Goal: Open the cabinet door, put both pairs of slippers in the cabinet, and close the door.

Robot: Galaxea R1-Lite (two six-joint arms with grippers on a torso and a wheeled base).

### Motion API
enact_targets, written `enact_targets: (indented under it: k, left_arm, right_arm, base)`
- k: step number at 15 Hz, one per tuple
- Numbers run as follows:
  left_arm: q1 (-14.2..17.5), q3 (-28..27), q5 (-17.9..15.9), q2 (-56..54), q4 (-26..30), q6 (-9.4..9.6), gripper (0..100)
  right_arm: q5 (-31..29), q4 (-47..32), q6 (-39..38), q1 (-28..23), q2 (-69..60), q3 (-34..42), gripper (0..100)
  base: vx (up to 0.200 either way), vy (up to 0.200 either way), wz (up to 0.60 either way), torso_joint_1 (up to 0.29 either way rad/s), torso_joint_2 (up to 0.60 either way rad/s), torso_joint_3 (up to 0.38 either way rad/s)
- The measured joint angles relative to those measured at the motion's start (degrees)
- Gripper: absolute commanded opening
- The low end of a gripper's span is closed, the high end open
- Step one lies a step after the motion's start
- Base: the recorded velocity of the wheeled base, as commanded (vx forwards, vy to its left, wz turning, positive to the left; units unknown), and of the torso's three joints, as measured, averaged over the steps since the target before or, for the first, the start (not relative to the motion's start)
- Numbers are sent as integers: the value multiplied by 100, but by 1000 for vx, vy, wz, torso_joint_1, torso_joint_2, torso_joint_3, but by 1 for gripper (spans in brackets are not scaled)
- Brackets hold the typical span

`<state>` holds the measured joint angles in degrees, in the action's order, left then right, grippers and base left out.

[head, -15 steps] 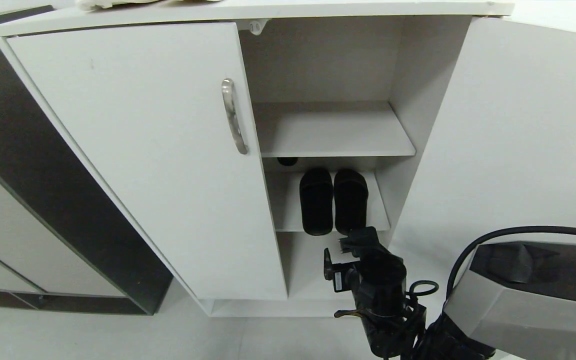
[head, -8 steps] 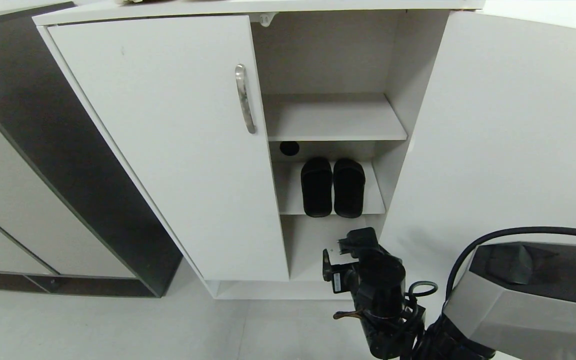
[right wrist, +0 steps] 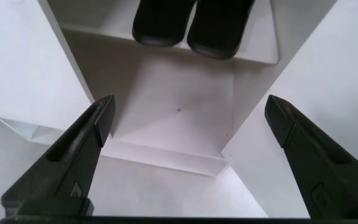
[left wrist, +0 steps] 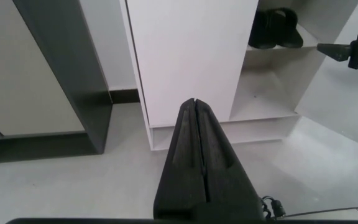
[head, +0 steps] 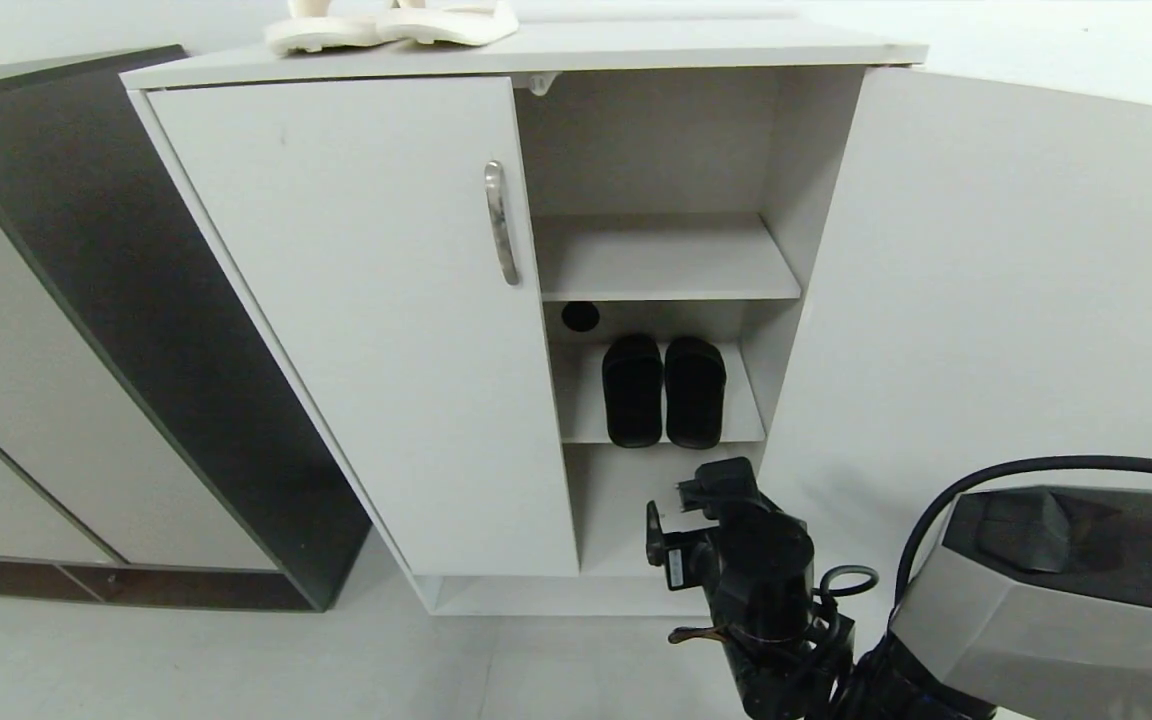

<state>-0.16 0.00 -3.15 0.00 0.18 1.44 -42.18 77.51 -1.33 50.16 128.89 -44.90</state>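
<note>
A pair of black slippers lies side by side on the middle shelf of the white cabinet; the same black slippers appear in the right wrist view. A cream pair of slippers rests on the cabinet's top. The right door stands wide open and the left door is closed. My right gripper hangs open and holds nothing, low in front of the bottom compartment. My left gripper is shut and holds nothing, above the floor before the closed door.
Another cabinet, dark-framed, stands beside the cabinet on the left. The upper shelf is bare. A metal handle sits on the closed door. Grey floor stretches in front.
The head camera has shifted, so the cabinet sits farther off and its top with the cream slippers has come into view. The right arm keeps its place in the picture.
</note>
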Motion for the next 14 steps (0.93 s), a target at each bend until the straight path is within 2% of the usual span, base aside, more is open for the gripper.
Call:
enact_targets:
  k: [6, 7, 9, 12, 14]
  left_arm:
    - [-2, 0, -2, 0, 0, -2, 0]
    - [-2, 0, -2, 0, -2, -2, 0]
    - [-2, 0, 2, 0, -2, -11, 0]
    - [-2, 0, 0, 0, -2, -5, 0]
    - [-2, 0, -2, 0, 0, -7, 0]
  right_arm:
    - [77, 37, 43, -6, -20, 311, 100]
    - [288, 116, 62, -6, -56, 496, 100]
    - [1331, 571, 239, 13, -213, 1064, 100]
    - [1512, 753, 322, 22, -384, 1438, 100]
    - [1523, 969, 335, 27, -402, 1532, 100]
  base:
    - [0, 0, 0, 2, 2, 197]
    - [0, 0, 0, 7, -2, 119]
    - [0, 0, 0, 1, 4, 25]
    - [0, 0, 0, 0, 0, 0]
    - [0, 200, 0, 2, -2, 2]
